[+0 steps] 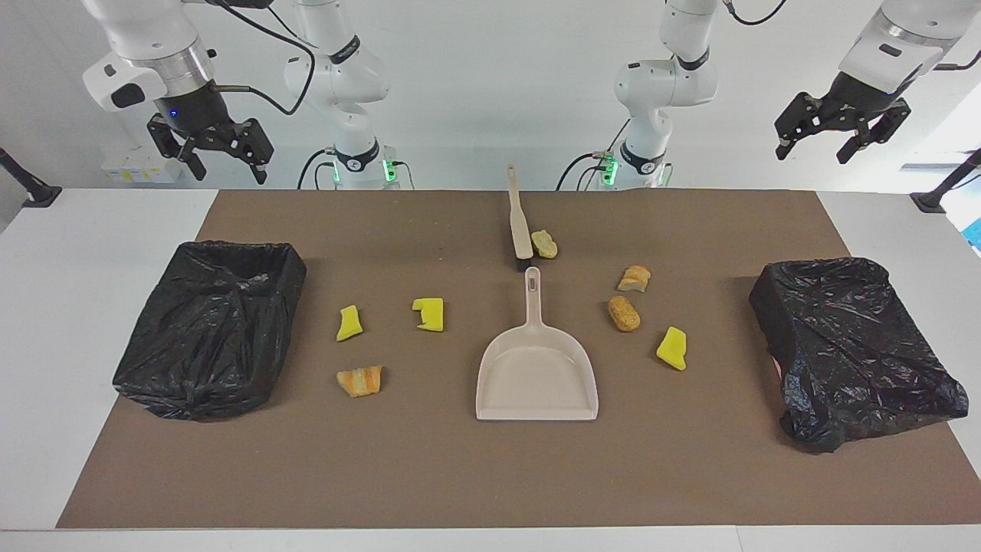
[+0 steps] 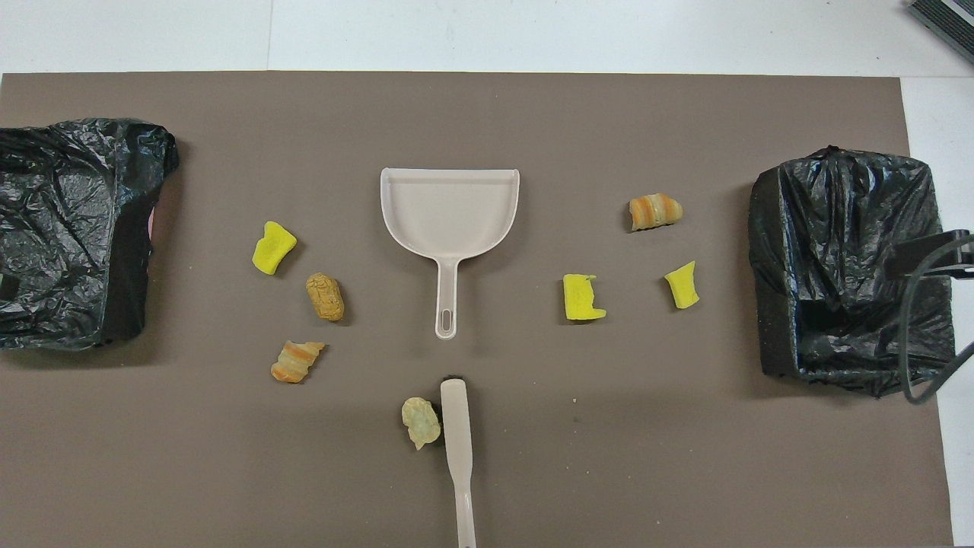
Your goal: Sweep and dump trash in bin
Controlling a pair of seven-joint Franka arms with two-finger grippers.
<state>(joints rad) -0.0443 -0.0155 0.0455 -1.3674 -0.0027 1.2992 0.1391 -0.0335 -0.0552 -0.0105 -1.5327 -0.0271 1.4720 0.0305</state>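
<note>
Several trash scraps lie on the brown mat around a beige dustpan [image 1: 536, 376] [image 2: 450, 205]. Yellow chunks [image 1: 349, 323] [image 1: 429, 314] and a striped lump [image 1: 360, 380] lie toward the right arm's end. A brown lump [image 1: 624, 313], a striped lump [image 1: 634, 278] and a yellow chunk [image 1: 672, 348] lie toward the left arm's end. A pale lump [image 1: 545, 244] touches the beige brush [image 1: 520, 222] [image 2: 459, 441], which lies nearer the robots than the dustpan. My right gripper [image 1: 226, 157] and left gripper [image 1: 816, 146] hang open and empty, high above the table's ends.
A bin lined with a black bag [image 1: 214, 322] [image 2: 852, 266] stands open at the right arm's end. Another black-bagged bin [image 1: 851, 345] [image 2: 76, 228] sits at the left arm's end, its bag crumpled over the top. White table borders the mat [image 1: 490, 475].
</note>
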